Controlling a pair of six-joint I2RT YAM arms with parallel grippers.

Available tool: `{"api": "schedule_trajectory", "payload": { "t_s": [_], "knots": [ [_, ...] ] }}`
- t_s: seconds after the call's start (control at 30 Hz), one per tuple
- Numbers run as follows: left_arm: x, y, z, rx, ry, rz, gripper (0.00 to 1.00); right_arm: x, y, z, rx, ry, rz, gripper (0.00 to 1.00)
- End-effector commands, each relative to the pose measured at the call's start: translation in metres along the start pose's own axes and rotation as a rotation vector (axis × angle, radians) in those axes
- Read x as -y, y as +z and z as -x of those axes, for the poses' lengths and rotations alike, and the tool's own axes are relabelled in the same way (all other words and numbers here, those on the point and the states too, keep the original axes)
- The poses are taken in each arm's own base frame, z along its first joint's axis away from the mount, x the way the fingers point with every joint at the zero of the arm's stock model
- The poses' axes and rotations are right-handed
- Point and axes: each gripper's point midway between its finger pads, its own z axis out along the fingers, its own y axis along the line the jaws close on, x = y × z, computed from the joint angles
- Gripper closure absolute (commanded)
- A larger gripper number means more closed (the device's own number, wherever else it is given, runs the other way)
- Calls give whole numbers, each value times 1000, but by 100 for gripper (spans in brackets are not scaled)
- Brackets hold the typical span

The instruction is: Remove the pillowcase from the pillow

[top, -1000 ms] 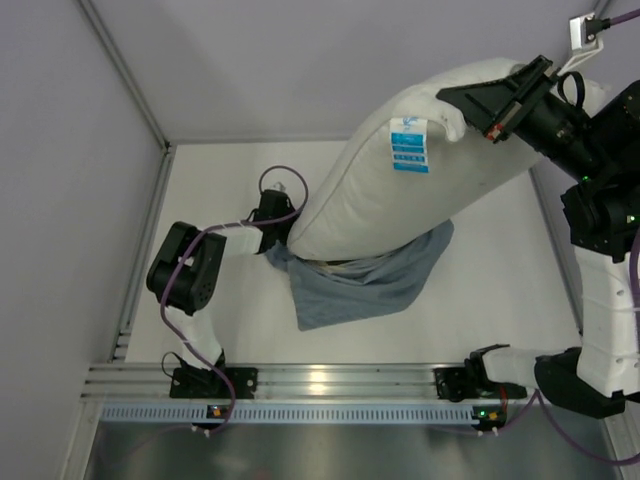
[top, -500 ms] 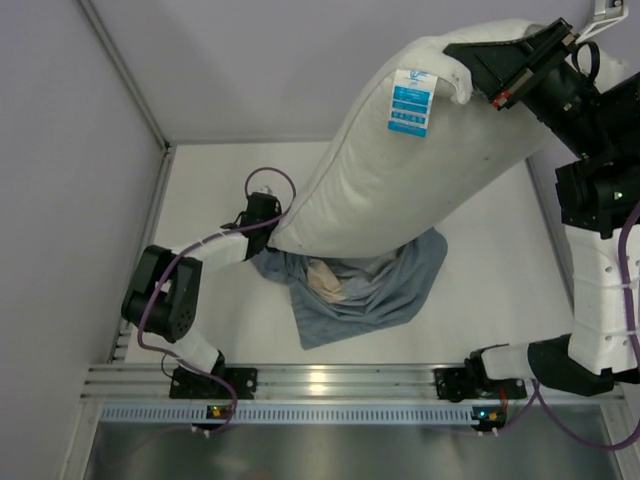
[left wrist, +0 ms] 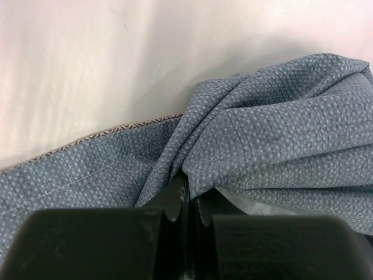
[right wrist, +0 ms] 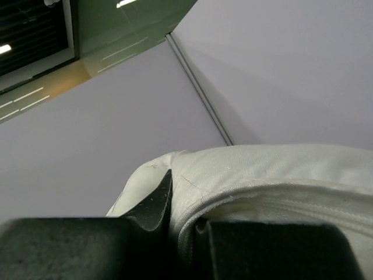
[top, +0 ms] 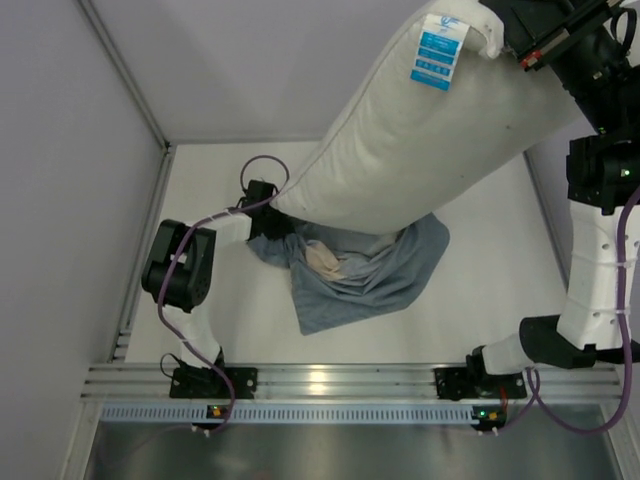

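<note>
A white tabletop (top: 480,300) boxed in by pale lilac walls, with an aluminium rail (top: 320,381) along its near edge, carries two robot arms at work on bedding. The right gripper (top: 503,28) is held high at the top right of the overhead view. Its jaws are pinched shut on a corner of the pillow (top: 430,150), and the wrist camera shows the dark fingers (right wrist: 152,204) pressed into the white seam. The plump cushion hangs on a slant from that corner down toward the left, a blue-and-white label (top: 438,52) showing near its raised end.

Its lower end overlaps the far edge of the pillowcase (top: 370,285), which lies crumpled on the table at the centre, a beige patch (top: 325,260) showing among the blue-grey folds. It is not clear whether that end sits inside the sack's mouth.

The left gripper (top: 268,222), low at the heap's left edge, is clamped tight on a gathered fold of the dotted blue cloth, with the white pillow just behind.
</note>
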Motion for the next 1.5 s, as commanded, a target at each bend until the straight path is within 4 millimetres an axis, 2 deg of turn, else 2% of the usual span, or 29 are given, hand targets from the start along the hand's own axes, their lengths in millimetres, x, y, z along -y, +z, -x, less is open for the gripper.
{"api": "schedule_trajectory", "payload": {
  "t_s": [0.0, 0.03, 0.1, 0.13, 0.2, 0.23, 0.27, 0.37, 0.47, 0.5, 0.53, 0.63, 0.7, 0.77, 0.8, 0.87, 0.9, 1.07, 1.1, 1.17, 1.2, 1.27, 1.3, 1.33, 1.37, 1.4, 1.47],
  "knots": [
    [-16, 9, 19, -2, -51, 37, 100, -80, -18, 73, 274, -180, 208, 100],
    [-17, 10, 22, -3, -57, 40, 100, -72, -14, 72, 266, -137, 204, 100],
    [-17, 10, 33, 2, -78, 27, 100, -75, -15, 76, 293, -118, 261, 100],
    [-20, 14, 34, -8, -86, 35, 100, -63, -11, 71, 275, 5, 276, 100],
    [-21, 16, 42, -31, -105, 32, 100, -73, -13, 74, 287, 38, 389, 100],
    [-22, 17, 44, -33, -111, 32, 100, -90, -18, 78, 287, 22, 424, 100],
    [-22, 15, 46, -29, -114, 30, 100, -93, -18, 80, 292, 1, 422, 100],
    [-24, 6, 60, 10, -113, 34, 100, -86, -17, 85, 317, -65, 338, 100],
    [-28, -8, 73, 43, -133, 34, 100, -63, -18, 90, 325, -145, 258, 100],
    [-30, -12, 79, 54, -140, 30, 100, -64, -20, 90, 330, -174, 244, 100],
    [-26, -22, 83, 61, -140, 12, 100, -42, -16, 88, 334, -222, 176, 100],
    [-29, -43, 97, 84, -144, 22, 100, 1, -15, 92, 361, -318, 33, 100],
    [-36, -55, 106, 108, -154, 32, 100, 30, -14, 94, 347, -363, -23, 100],
    [-37, -68, 115, 128, -160, 18, 100, 48, -15, 94, 332, -398, -42, 100],
    [-41, -72, 118, 133, -167, 18, 100, 70, -13, 89, 314, -395, -66, 100],
    [-49, -85, 131, 155, -191, -4, 100, 88, -14, 87, 293, -411, -74, 100],
    [-49, -89, 133, 159, -187, -9, 100, 104, -14, 80, 260, -412, -84, 100],
    [-44, -98, 136, 165, -173, -41, 100, 142, -27, 55, 219, -473, -147, 100],
    [-44, -98, 135, 161, -177, -46, 100, 154, -36, 41, 208, -480, -163, 100],
    [-42, -101, 133, 161, -176, -53, 100, 164, -46, 23, 187, -472, -178, 100],
    [-38, -104, 133, 161, -172, -74, 100, 172, -62, 3, 181, -444, -194, 100],
    [-34, -106, 130, 154, -177, -96, 100, 183, -83, -19, 193, -393, -240, 100],
    [-33, -107, 129, 153, -179, -105, 100, 195, -107, -44, 199, -330, -304, 100],
    [-30, -109, 130, 157, -176, -119, 100, 197, -118, -55, 207, -309, -321, 100],
    [-30, -111, 129, 159, -176, -123, 100, 185, -133, -62, 236, -294, -335, 100],
    [-30, -111, 128, 158, -174, -124, 100, 211, -154, -92, 219, -212, -406, 100],
    [-29, -114, 126, 157, -166, -130, 100, 224, -185, -121, 189, -175, -507, 100]
  ]
}}
